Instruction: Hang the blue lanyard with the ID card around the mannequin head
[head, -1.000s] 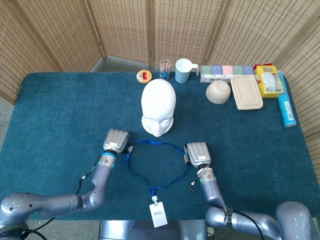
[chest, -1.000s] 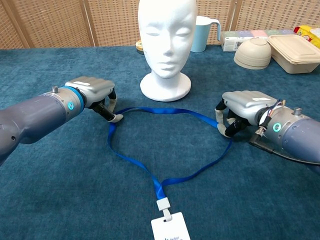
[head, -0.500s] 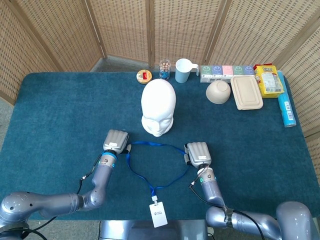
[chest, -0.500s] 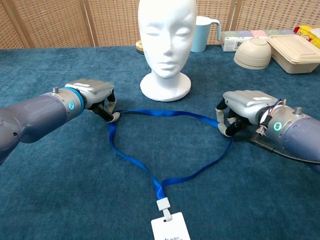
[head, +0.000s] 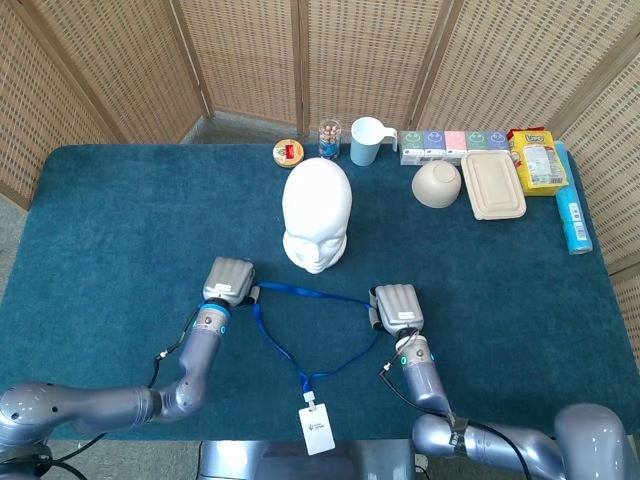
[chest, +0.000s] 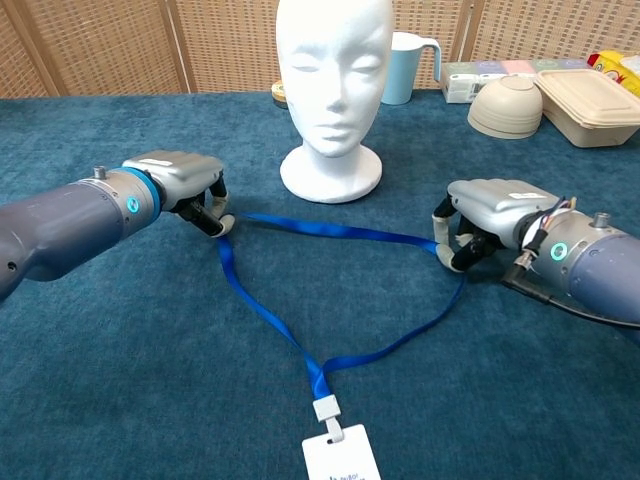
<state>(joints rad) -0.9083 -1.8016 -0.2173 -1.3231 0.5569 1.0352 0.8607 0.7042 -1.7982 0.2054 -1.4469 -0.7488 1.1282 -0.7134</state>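
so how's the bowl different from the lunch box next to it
The bowl is round and lies upside down, its base up; the lunch box is rectangular with rounded corners, flat and lidded. The bowl stands nearer the mannequin head, with the lunch box on its far side. The box covers more of the table. Both are the same pale beige.

Bright even light, soft shadows, sharp focus
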